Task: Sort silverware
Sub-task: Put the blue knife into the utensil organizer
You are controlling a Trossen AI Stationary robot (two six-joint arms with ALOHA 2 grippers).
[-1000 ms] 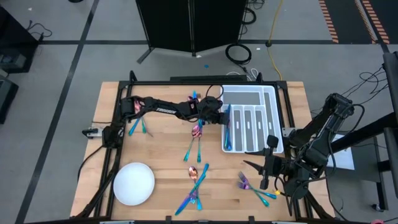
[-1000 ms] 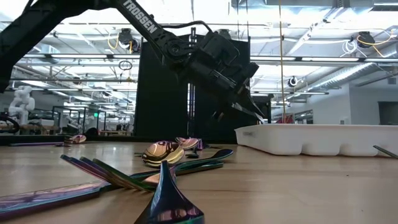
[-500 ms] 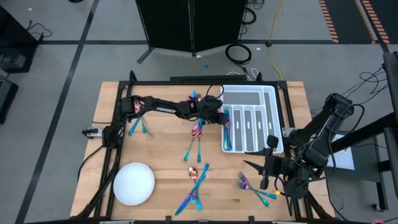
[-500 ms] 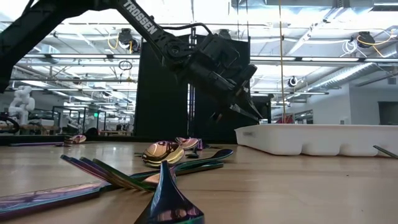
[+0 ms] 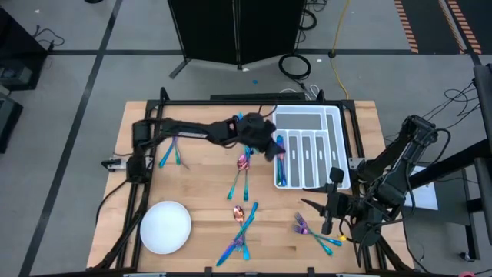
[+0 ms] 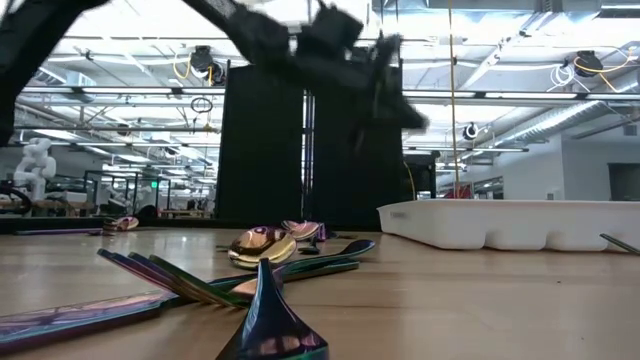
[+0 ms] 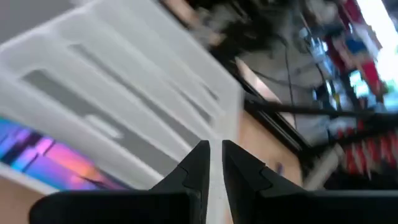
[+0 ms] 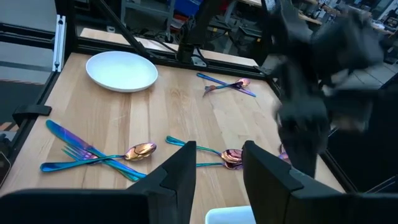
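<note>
Iridescent silverware lies in loose groups on the wooden table: a pair near the left edge, pieces in the middle, a crossed group near the front, and forks by the right arm. Two pieces lie in the white tray's leftmost slot. My left gripper hangs blurred in the air over the tray's left edge. It holds nothing, and a narrow gap shows between its fingers. My right gripper waits open and empty at the near right corner.
The white divided tray sits at the far right of the table, and its side wall shows in the low view. A round white plate rests at the near left. Bare wood lies between the silverware groups.
My left gripper has risen quickly from just above the tray's left rim to well above it, and it shows as a blur. Its arm has swung back at the shoulder end. The silverware on the table has stayed in place.
</note>
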